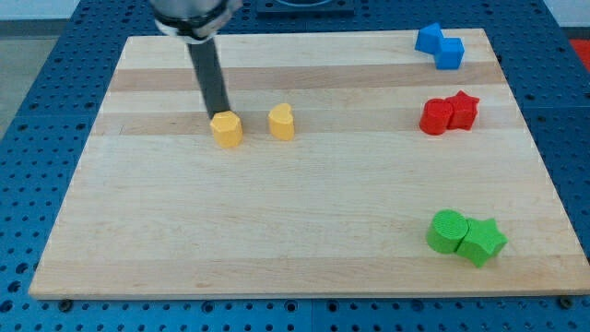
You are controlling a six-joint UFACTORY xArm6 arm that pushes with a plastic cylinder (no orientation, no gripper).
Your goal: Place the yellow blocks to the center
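In the camera view, my tip point(219, 112) sits right at the top edge of the yellow hexagonal block point(226, 129), touching it or nearly so, on the side toward the view's top. There are no jaws to open or close; the rod holds nothing and can only push. The yellow heart-shaped block point(282, 122) stands just beside the hexagonal one, toward the view's right, with a clear gap between them. Both lie left of and above the middle of the wooden board point(277, 231).

To push well, I judge the tip should stay behind the block's middle and drive it down and to the right, slowly, so it does not slip off sideways or knock the heart away.

No containers are visible; the blue, red and green blocks sit in pairs along the view's right, well apart.
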